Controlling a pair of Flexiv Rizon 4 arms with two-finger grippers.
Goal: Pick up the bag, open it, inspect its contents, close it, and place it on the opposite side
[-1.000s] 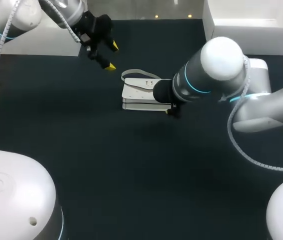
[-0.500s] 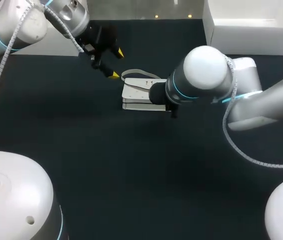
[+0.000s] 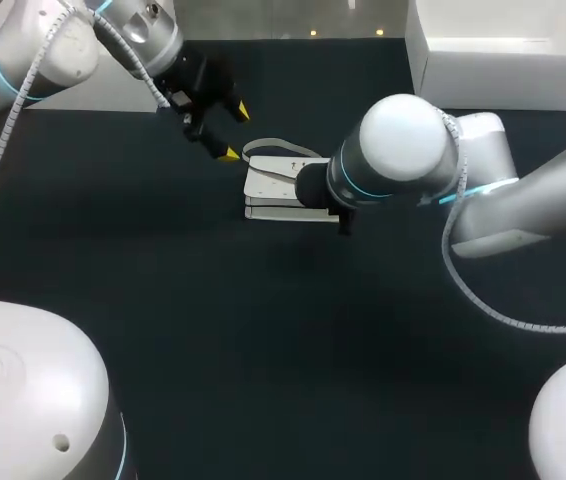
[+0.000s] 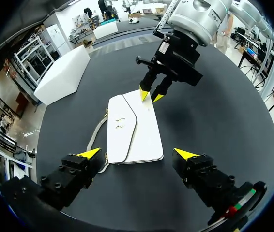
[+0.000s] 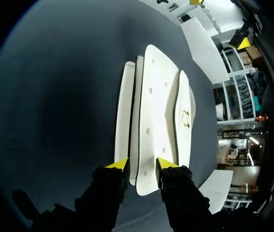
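White bag [image 3: 273, 185] lies flat mid table [image 3: 163, 300]. My right hand [image 5: 143, 164] is at its right end, can't tell if it's clamped. Left hand [image 3: 235, 131] hangs spread apart just far-left. I'd grip deep before lifting, thin edges probably slip.

The table [image 3: 263, 350] is a broad, matte, near-black surface that fills almost the whole head view, evenly lit and without strong glare. At its far edge a few small warm light spots [image 3: 313, 33] show in a glossy strip. At the far right corner sits a large white box [image 3: 503, 80], its top looking recessed inside a raised rim, its front wall bright against the dark top. At the far left corner lies a lower white block [image 3: 83, 95], partly hidden. These 2 white pieces stand well apart, 1 at each corner. In the left wrist view 1 long white box [image 4: 62, 72] rests at the dark top's rim, angled along it.
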